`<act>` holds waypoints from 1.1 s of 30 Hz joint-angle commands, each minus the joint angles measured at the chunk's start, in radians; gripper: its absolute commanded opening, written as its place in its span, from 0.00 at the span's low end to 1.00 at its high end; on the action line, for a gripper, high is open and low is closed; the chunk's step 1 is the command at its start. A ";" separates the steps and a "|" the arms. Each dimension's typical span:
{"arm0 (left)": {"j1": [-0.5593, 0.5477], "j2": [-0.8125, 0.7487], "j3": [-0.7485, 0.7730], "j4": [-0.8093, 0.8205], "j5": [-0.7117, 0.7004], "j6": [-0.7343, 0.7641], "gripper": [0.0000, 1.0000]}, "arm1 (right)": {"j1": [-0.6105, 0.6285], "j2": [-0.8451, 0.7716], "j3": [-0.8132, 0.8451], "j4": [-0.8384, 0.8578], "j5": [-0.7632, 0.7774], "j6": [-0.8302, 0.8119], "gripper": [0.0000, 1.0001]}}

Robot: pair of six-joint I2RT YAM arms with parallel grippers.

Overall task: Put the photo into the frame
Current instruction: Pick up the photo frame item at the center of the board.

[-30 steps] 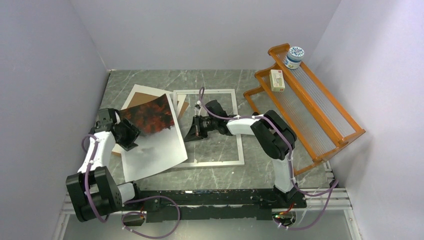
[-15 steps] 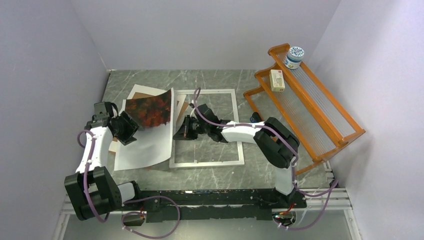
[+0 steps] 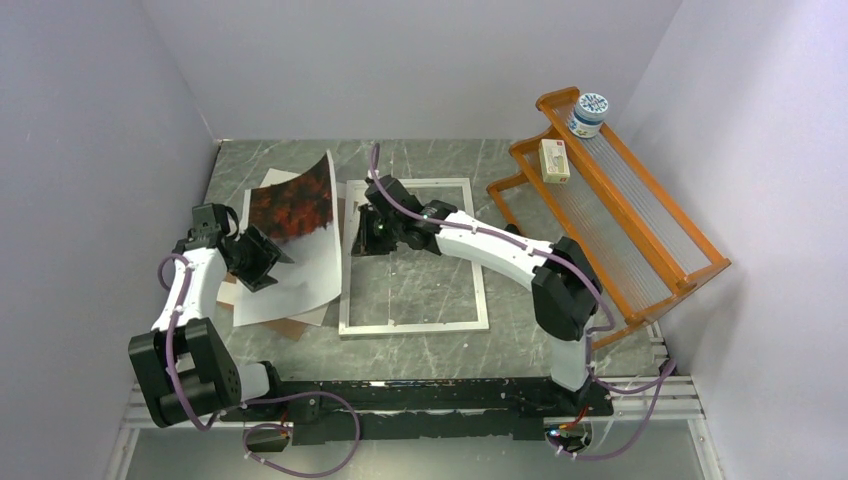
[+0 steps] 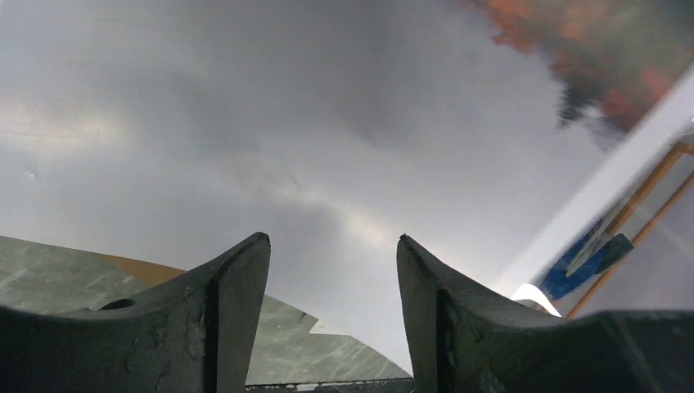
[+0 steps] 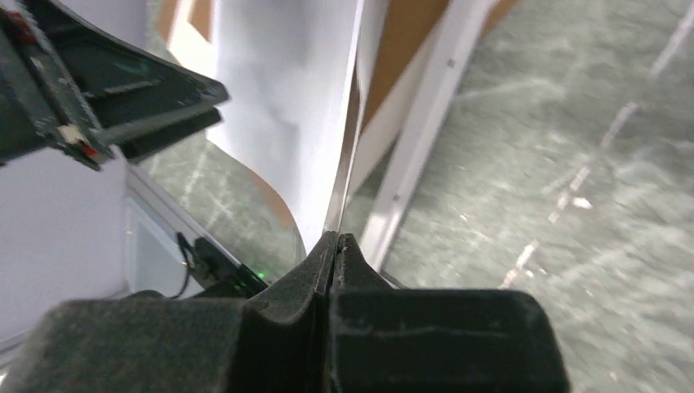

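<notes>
The photo [image 3: 300,225] stands curled on its edge left of the frame [image 3: 415,326], which lies flat on the marble table. My right gripper [image 3: 360,233] is shut on the photo's right edge, just over the frame's left rim. In the right wrist view the thin edge rises out of the closed gripper [image 5: 335,237], with the photo's pale front [image 5: 286,106] on the left and the frame rim [image 5: 425,123] on the right. My left gripper [image 3: 278,262] is open, facing the printed side. Its fingers [image 4: 245,270] stand apart before the misty grey photo [image 4: 327,123], holding nothing.
A brown backing board [image 3: 292,326] lies under the photo, peeking out at its near and far ends. An orange wooden rack [image 3: 620,200] at the right carries a jar [image 3: 588,113] and a small box [image 3: 554,160]. Lilac walls close in on the left, back and right.
My right gripper has moved left and toward the back, raising the photo's right edge, so the sheet went from lying slanted to standing curled. The left gripper rose slightly and stayed open.
</notes>
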 commanded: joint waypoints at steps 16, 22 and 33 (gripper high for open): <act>-0.012 0.028 -0.040 0.081 0.016 -0.024 0.63 | -0.194 -0.317 -0.165 -0.144 -0.081 -0.149 0.00; -0.031 0.007 -0.021 0.073 0.057 -0.005 0.64 | -0.310 -0.411 -0.386 0.050 -0.238 -0.195 0.00; -0.087 0.034 -0.015 0.089 0.101 0.009 0.64 | -0.485 -0.468 -0.637 0.261 -0.343 -0.291 0.00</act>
